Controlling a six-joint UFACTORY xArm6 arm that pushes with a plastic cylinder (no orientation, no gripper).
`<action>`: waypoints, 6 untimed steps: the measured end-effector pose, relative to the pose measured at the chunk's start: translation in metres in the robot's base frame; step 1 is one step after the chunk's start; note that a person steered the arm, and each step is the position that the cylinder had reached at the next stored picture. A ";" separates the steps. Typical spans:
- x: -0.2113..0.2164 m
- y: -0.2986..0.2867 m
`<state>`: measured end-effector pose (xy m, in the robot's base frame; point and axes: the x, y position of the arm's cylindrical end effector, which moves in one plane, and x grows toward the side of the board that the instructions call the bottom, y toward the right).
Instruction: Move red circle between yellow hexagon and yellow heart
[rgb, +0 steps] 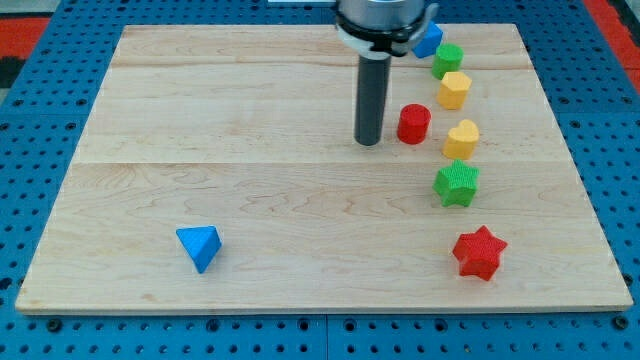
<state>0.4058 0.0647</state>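
Observation:
The red circle (414, 123) stands on the wooden board right of centre. The yellow hexagon (454, 90) is up and to its right. The yellow heart (462, 138) is to its right and slightly lower. The red circle is left of the gap between the two yellow blocks. My tip (368, 141) rests on the board just left of the red circle, with a small gap between them.
A blue block (428, 40) and a green block (447, 58) sit above the yellow hexagon. A green block (457, 184) and a red star (479, 252) lie below the yellow heart. A blue triangle (199, 246) is at the view's bottom left.

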 end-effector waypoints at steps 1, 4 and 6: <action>0.000 0.030; 0.000 0.074; -0.008 0.033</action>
<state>0.3975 0.0972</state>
